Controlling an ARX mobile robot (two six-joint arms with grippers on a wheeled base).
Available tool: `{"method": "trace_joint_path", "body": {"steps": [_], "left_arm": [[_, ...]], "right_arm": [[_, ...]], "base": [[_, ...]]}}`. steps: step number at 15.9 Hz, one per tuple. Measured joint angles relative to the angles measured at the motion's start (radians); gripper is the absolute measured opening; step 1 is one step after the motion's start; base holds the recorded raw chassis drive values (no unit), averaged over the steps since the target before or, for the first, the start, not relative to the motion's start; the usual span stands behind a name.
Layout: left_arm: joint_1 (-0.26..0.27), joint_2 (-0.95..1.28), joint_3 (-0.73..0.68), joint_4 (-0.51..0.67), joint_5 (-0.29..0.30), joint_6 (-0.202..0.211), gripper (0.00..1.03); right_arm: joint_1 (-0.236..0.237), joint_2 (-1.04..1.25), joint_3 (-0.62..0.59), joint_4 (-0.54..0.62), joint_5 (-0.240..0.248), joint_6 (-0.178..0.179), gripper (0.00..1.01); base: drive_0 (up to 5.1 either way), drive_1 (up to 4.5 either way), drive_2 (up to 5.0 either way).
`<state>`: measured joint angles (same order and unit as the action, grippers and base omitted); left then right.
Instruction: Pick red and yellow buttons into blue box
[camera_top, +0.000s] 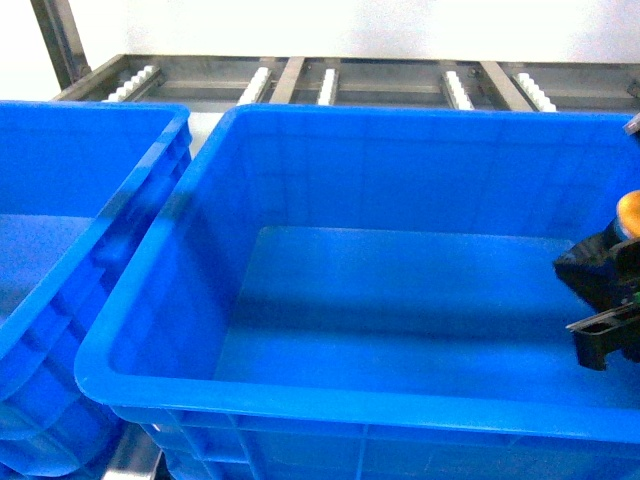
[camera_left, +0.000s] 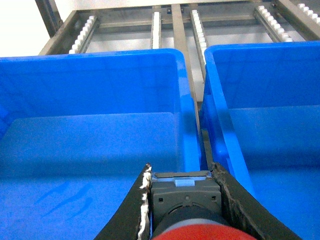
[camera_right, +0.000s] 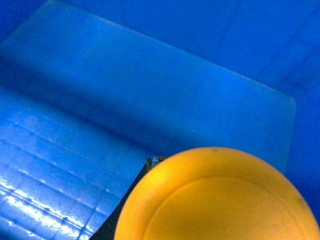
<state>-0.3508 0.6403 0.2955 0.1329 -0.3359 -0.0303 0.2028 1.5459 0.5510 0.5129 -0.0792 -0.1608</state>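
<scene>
Status: both buttons are in hand, neither dropped yet as far as I can see.

Right end effector (camera_top: 607, 300) is inside the blue box (camera_top: 150, 300), at its right wall, above the floor. It grips the yellow button (camera_right: 220, 197); the orange-yellow cap fills the right wrist view, with the box floor below it. Head view shows only the cap edge above the black fingers at the right frame border. Judgement: this one is placed for release, just needs opening.

Left end effector (camera_left: 181, 192) is clamped on the red button (camera_left: 200, 232); the grey switch block sits between the two dark fingers, red cap at the bottom edge of the left wrist view. It hangs over the second blue crate (camera_left: 90, 85), left of the blue box, close to the gap between the two rims. Not visible in head view.

Blue box floor looks bare in head view, so nothing delivered yet.

Left to do, my read:
- release yellow into the blue box
- move left arm rightward past the crate rim and over the blue box rim, then release red

Risk: red dropped now would land in the wrong crate.

Roller rack (camera_top: 330, 85) sits behind the blue box, irrelevant.
</scene>
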Motion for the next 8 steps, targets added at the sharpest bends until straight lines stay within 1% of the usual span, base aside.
{"method": "trace_joint_path", "body": {"steps": [1,2,3,4,5,6,7,8], "left_arm": [[0.0,0.0,0.0,0.0,0.0,0.0,0.27],[0.0,0.0,0.0,0.0,0.0,0.0,0.27],[0.0,0.0,0.0,0.0,0.0,0.0,0.27],[0.0,0.0,0.0,0.0,0.0,0.0,0.27],[0.0,0.0,0.0,0.0,0.0,0.0,0.27],[0.0,0.0,0.0,0.0,0.0,0.0,0.27],[0.0,0.0,0.0,0.0,0.0,0.0,0.27],[0.0,0.0,0.0,0.0,0.0,0.0,0.27]], "right_arm": [[0.001,0.054,0.03,-0.022,0.0,-0.026,0.27],[0.008,0.097,0.055,-0.057,-0.005,-0.066,0.27],[0.013,0.105,0.055,-0.047,-0.01,-0.085,0.39],[0.014,0.107,0.055,-0.028,-0.004,-0.095,0.5],[0.013,0.107,0.053,-0.017,-0.003,-0.095,0.59],[0.013,0.105,0.044,0.001,0.0,-0.095,0.72],[0.012,0.094,0.037,0.018,0.003,-0.094,0.81],[0.003,0.062,0.022,0.043,-0.001,-0.082,0.92]], "base": [[0.0,0.0,0.0],[0.0,0.0,0.0],[0.0,0.0,0.0],[0.0,0.0,0.0],[0.0,0.0,0.0],[0.0,0.0,0.0],[0.0,0.0,0.0],[0.0,0.0,0.0]]}}
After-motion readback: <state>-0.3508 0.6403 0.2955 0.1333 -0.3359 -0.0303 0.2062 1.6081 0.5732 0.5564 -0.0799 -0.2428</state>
